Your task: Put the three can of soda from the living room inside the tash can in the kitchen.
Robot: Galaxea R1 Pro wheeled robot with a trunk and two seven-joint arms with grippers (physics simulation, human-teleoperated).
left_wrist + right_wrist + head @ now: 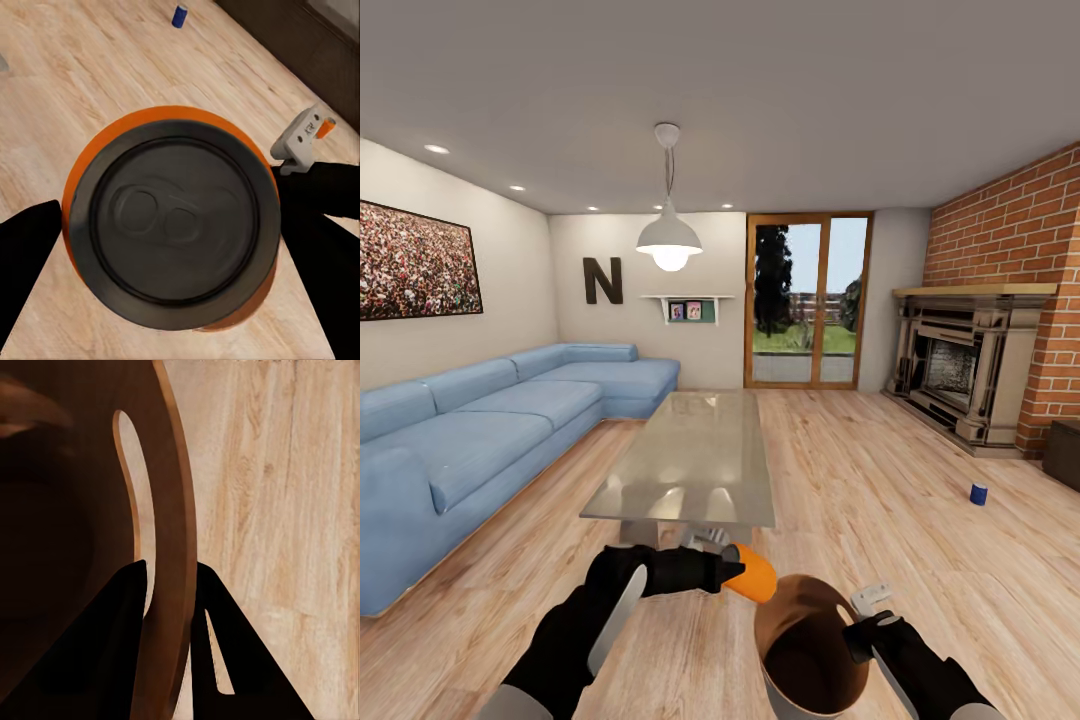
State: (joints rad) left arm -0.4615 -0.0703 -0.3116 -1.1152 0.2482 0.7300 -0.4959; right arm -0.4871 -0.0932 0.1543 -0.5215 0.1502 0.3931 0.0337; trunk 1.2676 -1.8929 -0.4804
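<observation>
Head view puts the left gripper (735,572) nearest, clenched on the orange soda can (755,577), which lies tipped sideways in the air above the wooden floor (920,480). Left wrist view looks onto that can's dark top (176,225), with a black finger (26,255) on either side of it. Just beside the can, the right gripper (865,635) grasps the rim of a brown trash can (810,650), held off the floor with its open mouth turned toward the can. Right wrist view shows the two fingers (120,622) pinching that rim (176,585) by a handle slot. Beyond stands a glass table (700,455). The blue soda can (979,493) stands upright on the floor, well apart, near the fireplace (960,370). A blue sofa (480,430) lines the wall.
</observation>
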